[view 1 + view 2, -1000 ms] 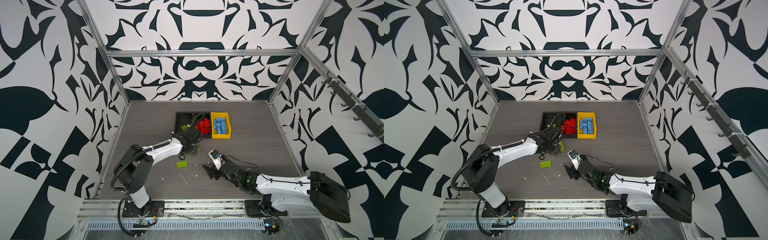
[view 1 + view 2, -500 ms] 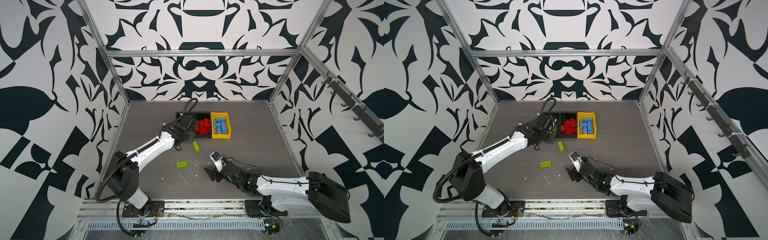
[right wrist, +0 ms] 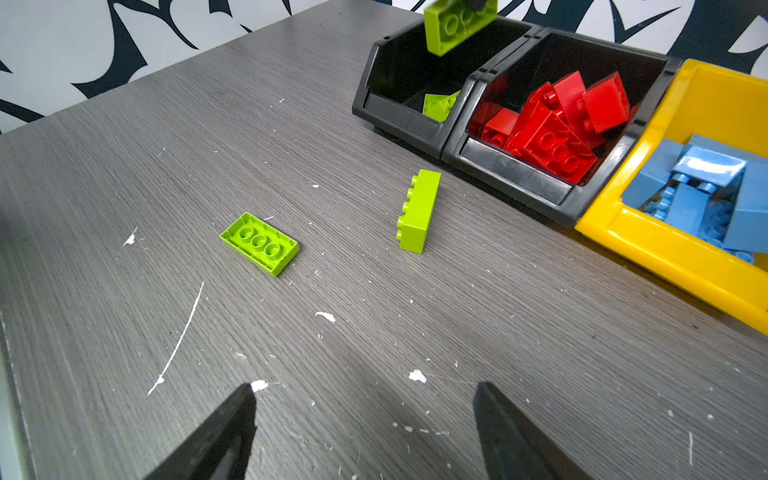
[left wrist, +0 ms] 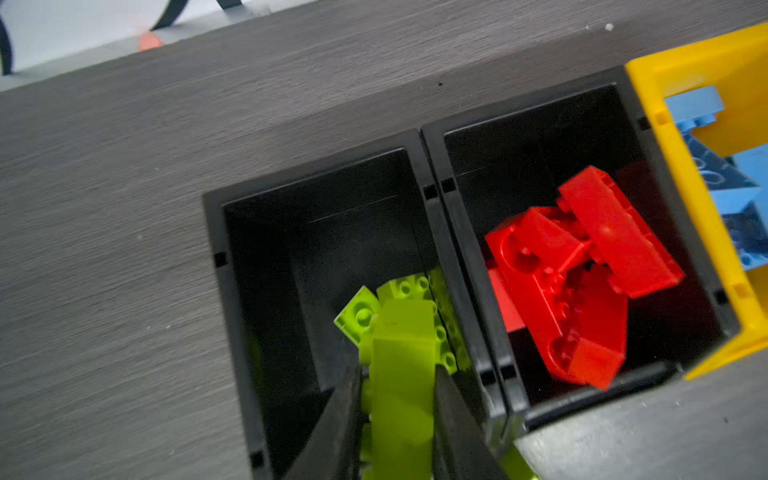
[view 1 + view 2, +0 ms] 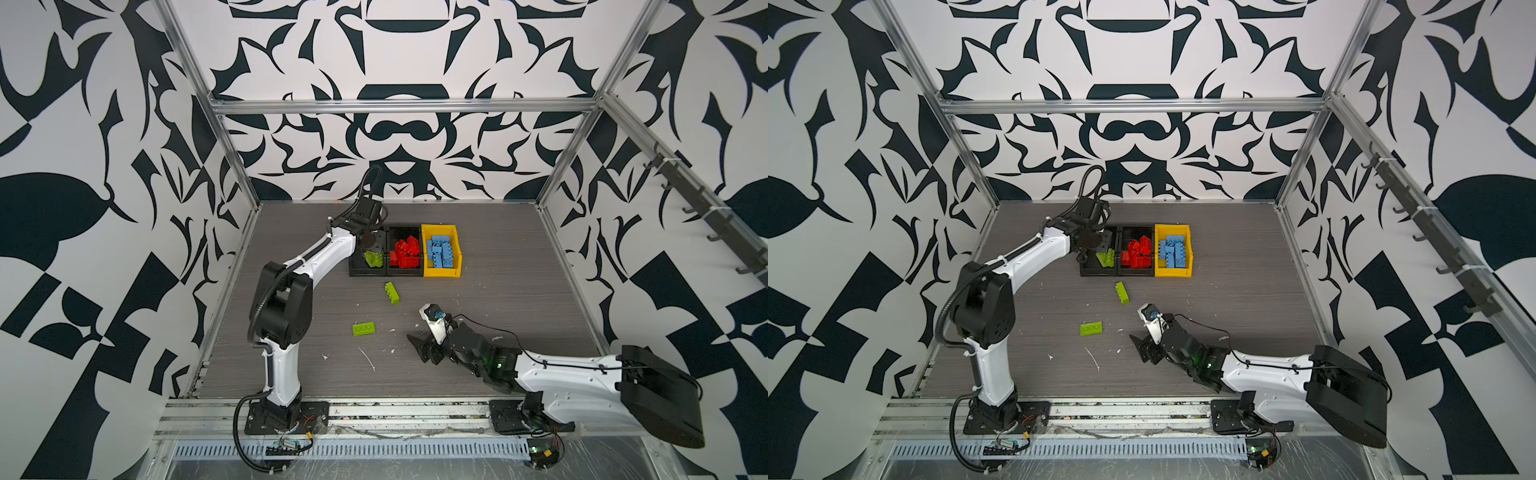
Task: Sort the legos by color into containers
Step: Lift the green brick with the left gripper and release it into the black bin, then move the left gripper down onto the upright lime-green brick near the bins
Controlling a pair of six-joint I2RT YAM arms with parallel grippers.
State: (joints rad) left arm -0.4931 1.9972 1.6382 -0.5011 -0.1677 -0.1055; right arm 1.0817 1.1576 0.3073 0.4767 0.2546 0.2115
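Observation:
My left gripper is shut on a lime green lego and holds it over the left black container; the right wrist view shows that lego hanging above the rim. More green legos lie inside. Red legos fill the middle black container, blue legos the yellow container. Two green legos remain on the table: one on its side, one flat, studs down. My right gripper hovers open, empty, near the front.
The grey wood-grain table carries small white scraps and a long white scratch. Patterned walls and an aluminium frame enclose it on three sides. Both arm bases stand on the front rail.
My left arm has swung from the table in front of the containers back over the left black one, carrying the green lego. The right arm has hardly moved.

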